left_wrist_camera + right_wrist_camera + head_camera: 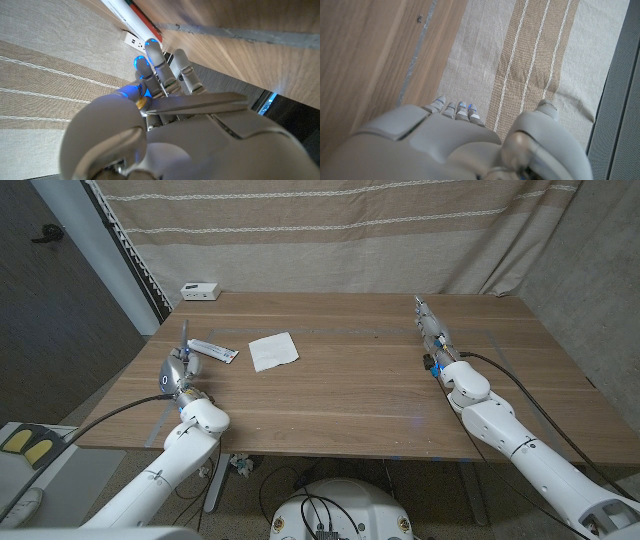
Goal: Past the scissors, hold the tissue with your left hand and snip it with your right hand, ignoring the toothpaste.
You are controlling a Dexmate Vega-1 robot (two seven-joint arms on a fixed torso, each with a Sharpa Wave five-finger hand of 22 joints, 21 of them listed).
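Just beside the left robot hand (177,372), on the near-left part of the bench (340,395): a white toothpaste tube (212,349) with a dark end, lying flat at a slant. Between that robot hand and the tissue (273,351), so squarely on the straight path to it. Tissue itself a white, roughly square sheet, flat on the wood, left of the bench's middle, just beyond the tube and apart from it, well apart from the right robot hand (433,338). At the far-left corner, near the edge, a small white box (199,290) with sockets or ports, seen in the left wrist view beyond the fingertips and next to the tube. Left fingers stretched out side by side, grasping a thin flat strip, blue lights glowing on two of them; the strip a thin pale line rising from that robot hand in the head view, too fine to identify. Right robot hand on the far-right side of the bench, standing on its edge, fingers pointing toward the far edge, thumb apart, released. Palms of both hidden behind their own backs in the wrist views. Wood surface pale brown, grained in long boards, with faint grey lines marked near the right side. Behind it a beige curtain (330,230) with darker bands and white stitched lines; to the left a dark grey wall panel (60,300).
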